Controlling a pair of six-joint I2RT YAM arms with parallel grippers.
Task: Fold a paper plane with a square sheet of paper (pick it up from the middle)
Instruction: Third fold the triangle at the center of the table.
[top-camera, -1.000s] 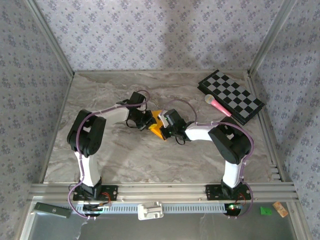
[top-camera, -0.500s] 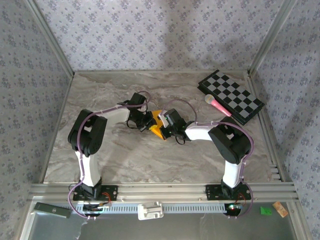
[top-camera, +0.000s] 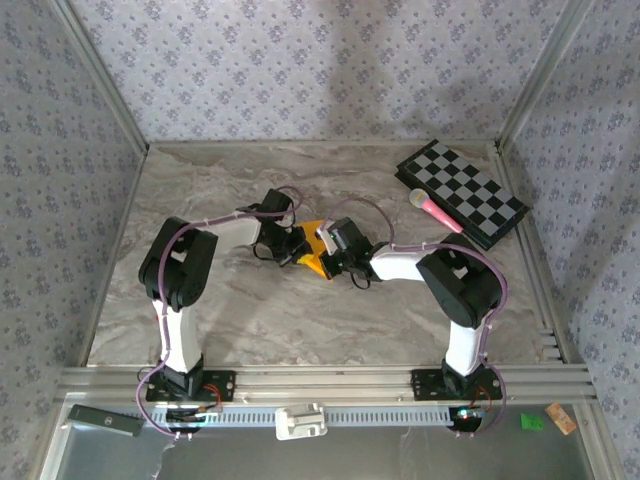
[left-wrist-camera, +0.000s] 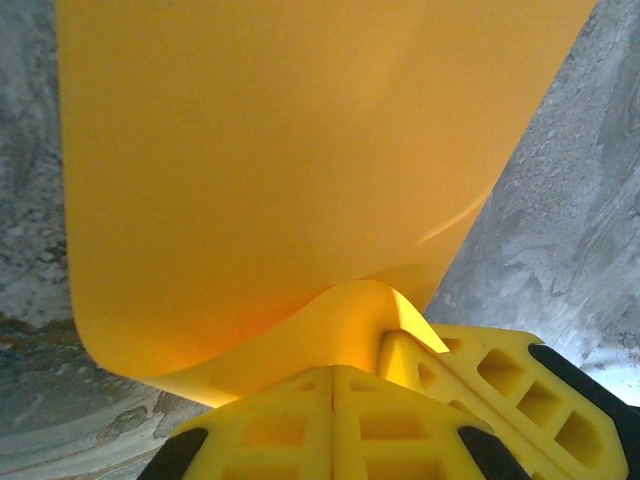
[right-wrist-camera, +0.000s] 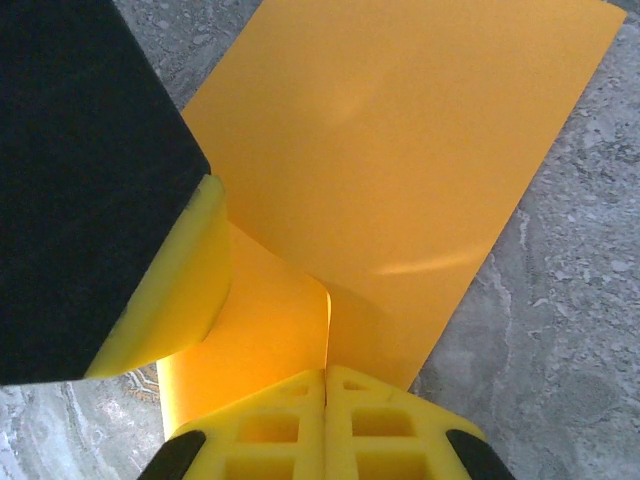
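The orange-yellow sheet of paper (top-camera: 317, 264) lies at the middle of the table, pinched from both sides. My left gripper (top-camera: 298, 245) is shut on the sheet's near edge (left-wrist-camera: 270, 180), which bulges up into a hump just ahead of the gripper (left-wrist-camera: 333, 372). My right gripper (top-camera: 326, 250) is shut on a raised crease of the same sheet (right-wrist-camera: 400, 170), its tips (right-wrist-camera: 325, 372) pressed together. The two grippers almost touch: the left one's yellow finger (right-wrist-camera: 170, 290) stands beside the crease. Much of the sheet's outline is hidden under them.
A black-and-white checkered board (top-camera: 462, 192) lies at the back right with a pink-handled, pale-headed stick (top-camera: 433, 210) along its front-left edge. Grey marble table (top-camera: 250, 320) spreads around the grippers. Patterned walls and metal rails close in the back and sides.
My left gripper has crept slightly right, closer to the right gripper, and tightened on the paper. The right arm has stayed put.
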